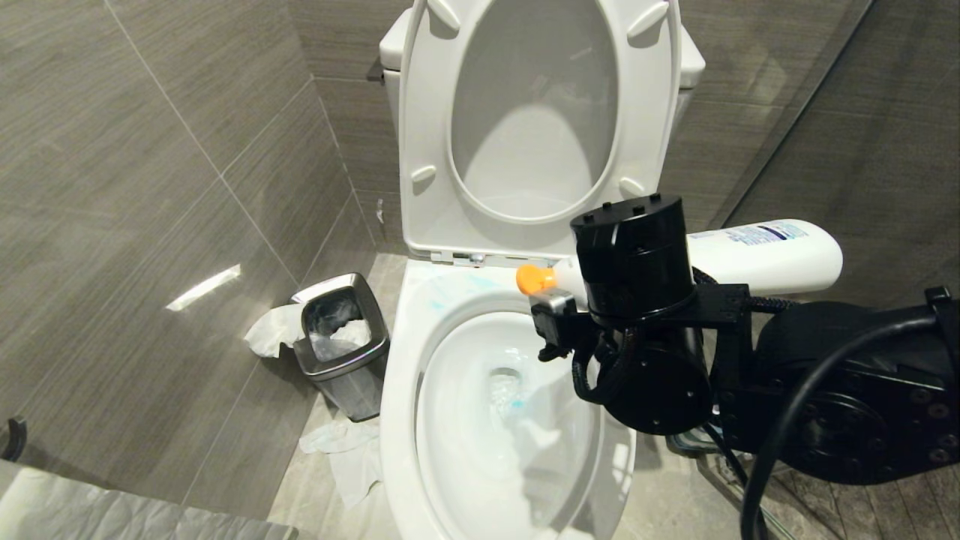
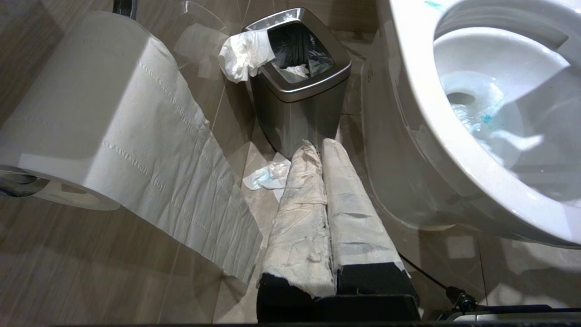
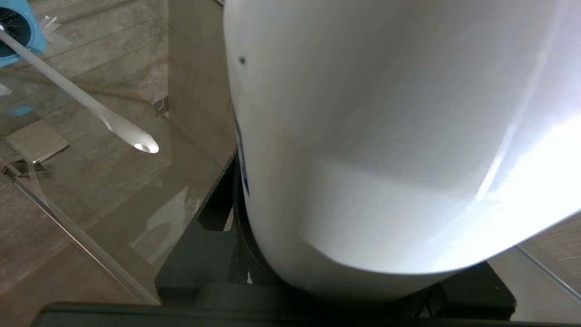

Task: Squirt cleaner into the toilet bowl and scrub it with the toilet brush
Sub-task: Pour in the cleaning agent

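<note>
Two grippers share the job unevenly. Nearest, the left gripper (image 2: 317, 154) hangs low beside the toilet, its paper-wrapped fingers pressed together on nothing and pointing at the steel bin (image 2: 299, 91); it looks parked out of the way. A toilet paper roll (image 2: 81, 127) trails a sheet close by. Further in, the right gripper (image 3: 254, 254) clamps a white bottle (image 1: 765, 255) around its body, laid nearly level so the orange nozzle (image 1: 534, 280) reaches over the back rim of the toilet bowl (image 1: 405, 420). That pose suits squirting under the rim. Cleaner (image 1: 517, 405) already shows as teal streaks in the water and a faint smear on the rim. The toilet brush (image 3: 81, 95) stands in its blue holder (image 3: 18, 27) on the floor, untouched, so scrubbing probably comes later. Behind, the raised seat (image 1: 427, 135) leaves the bowl open.
</note>
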Motion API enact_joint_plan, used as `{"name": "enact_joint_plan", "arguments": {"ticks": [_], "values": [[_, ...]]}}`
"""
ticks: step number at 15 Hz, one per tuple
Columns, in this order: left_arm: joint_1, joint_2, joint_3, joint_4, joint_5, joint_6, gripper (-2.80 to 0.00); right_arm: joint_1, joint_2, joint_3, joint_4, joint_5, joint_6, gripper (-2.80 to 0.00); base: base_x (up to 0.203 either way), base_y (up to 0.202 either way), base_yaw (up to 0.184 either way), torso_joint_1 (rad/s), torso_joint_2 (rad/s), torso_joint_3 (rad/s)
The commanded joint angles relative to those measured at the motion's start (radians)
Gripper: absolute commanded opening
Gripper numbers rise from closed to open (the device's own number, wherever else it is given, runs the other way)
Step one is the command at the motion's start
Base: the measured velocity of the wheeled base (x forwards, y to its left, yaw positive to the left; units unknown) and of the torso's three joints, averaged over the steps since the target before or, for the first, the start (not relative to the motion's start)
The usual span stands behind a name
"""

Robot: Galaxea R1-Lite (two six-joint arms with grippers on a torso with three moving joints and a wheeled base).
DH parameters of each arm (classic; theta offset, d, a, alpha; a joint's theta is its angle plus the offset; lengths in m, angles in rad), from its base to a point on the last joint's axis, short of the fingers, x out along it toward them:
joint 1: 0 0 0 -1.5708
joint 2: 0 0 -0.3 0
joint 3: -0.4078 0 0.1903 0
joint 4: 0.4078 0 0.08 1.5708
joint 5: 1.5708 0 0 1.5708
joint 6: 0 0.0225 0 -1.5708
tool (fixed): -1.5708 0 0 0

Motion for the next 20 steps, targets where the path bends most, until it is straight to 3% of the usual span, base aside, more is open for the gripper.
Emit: {"name": "enact_joint_plan", "arguments": {"ticks": [1, 8, 20], "values": [[0.0, 0.002, 0.002, 0.0, 0.0, 0.0, -2.8, 0.0, 0.001, -0.007, -0.002, -0.007, -0.006, -2.8, 0.0, 0.0, 0.0, 0.0, 0.0, 0.0], [0.0, 0.002, 0.003, 0.0, 0.0, 0.0, -2.8, -0.003, 0.055, -0.085, -0.002, -0.007, 0.002, -2.8, 0.0, 0.0, 0.0, 0.0, 0.0, 0.0], [0.0, 0.002, 0.002, 0.0, 0.0, 0.0, -2.8, -0.003, 0.085, -0.085, -0.056, -0.007, 0.029, -2.8, 0.0, 0.0, 0.0, 0.0, 0.0, 0.0]]}}
